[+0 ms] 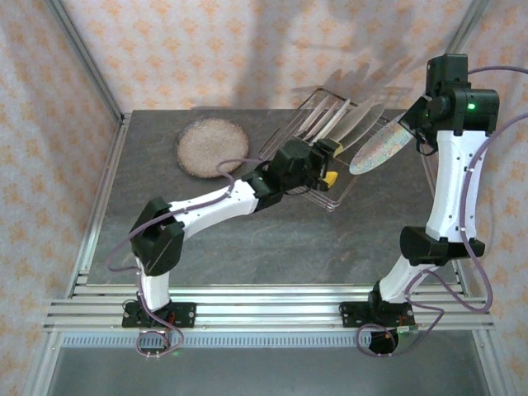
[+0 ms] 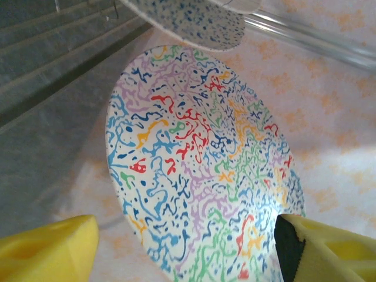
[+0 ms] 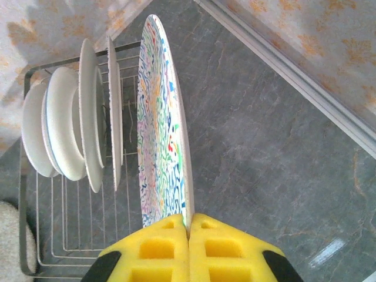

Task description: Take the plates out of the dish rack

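Beside the dish rack [image 3: 64, 230] — a white plate [image 3: 160, 129], squiggled multicolour.

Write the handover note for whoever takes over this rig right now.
Left gripper: open, at the dish rack, facing the multicolour plate without gripping it.
Right gripper: shut on that plate's rim, holding it on edge beside the rack.
Done: one speckled plate lies flat on the table.
Left: set down the held plate, then unload the several pale plates standing in the rack.
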Robot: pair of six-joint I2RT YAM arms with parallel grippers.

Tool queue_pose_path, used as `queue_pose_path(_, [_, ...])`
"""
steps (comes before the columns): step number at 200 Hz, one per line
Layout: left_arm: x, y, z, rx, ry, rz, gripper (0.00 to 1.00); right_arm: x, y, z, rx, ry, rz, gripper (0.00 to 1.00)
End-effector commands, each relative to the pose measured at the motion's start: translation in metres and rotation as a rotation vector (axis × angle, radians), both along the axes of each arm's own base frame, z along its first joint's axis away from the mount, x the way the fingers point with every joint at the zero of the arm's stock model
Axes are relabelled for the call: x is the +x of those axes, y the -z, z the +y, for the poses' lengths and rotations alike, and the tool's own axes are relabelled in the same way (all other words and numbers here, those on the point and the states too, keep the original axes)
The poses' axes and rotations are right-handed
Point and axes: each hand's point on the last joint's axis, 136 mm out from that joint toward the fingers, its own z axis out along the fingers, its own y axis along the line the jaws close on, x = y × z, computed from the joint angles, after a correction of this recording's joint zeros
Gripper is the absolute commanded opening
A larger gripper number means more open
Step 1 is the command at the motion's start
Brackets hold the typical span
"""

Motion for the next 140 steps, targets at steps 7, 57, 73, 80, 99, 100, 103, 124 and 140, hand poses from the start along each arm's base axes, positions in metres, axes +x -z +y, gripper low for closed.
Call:
queue_pose_path(7, [0.014, -0.013, -0.025, -0.212, -0.105, 0.097, 0.76, -0.018, -0.013, 0.001, 0.040, 0.032, -0.043, 0.00])
queue_pose_path(57, [0.018, -0.010, -0.044, -0.255, -0.123, 0.117, 0.67, -0.031, -0.017, 0.007, 0.086, 0.041, -0.073, 0.00])
queue_pose_path(73, [0.019, -0.012, -0.043, -0.268, -0.132, 0.109, 0.60, -0.035, -0.019, 0.008, 0.091, 0.045, -0.080, 0.00])
queue_pose_path(80, [0.019, -0.013, -0.043, -0.273, -0.132, 0.106, 0.56, -0.037, -0.019, 0.008, 0.092, 0.048, -0.082, 0.00])
queue_pose_path(99, [0.017, -0.012, -0.043, -0.270, -0.121, 0.109, 0.49, -0.041, -0.021, 0.007, 0.095, 0.054, -0.087, 0.00])
queue_pose_path(100, [0.017, -0.012, -0.043, -0.270, -0.121, 0.109, 0.49, -0.042, -0.020, 0.007, 0.095, 0.054, -0.086, 0.00])
queue_pose_path(103, [0.016, -0.012, -0.043, -0.269, -0.119, 0.108, 0.48, -0.042, -0.020, 0.008, 0.097, 0.055, -0.086, 0.00])
queue_pose_path(124, [0.014, -0.012, -0.044, -0.270, -0.106, 0.109, 0.40, -0.045, -0.020, 0.009, 0.111, 0.059, -0.092, 0.00])
queue_pose_path(140, [0.013, -0.015, -0.045, -0.274, -0.095, 0.108, 0.35, -0.047, -0.019, 0.012, 0.129, 0.059, -0.100, 0.00])
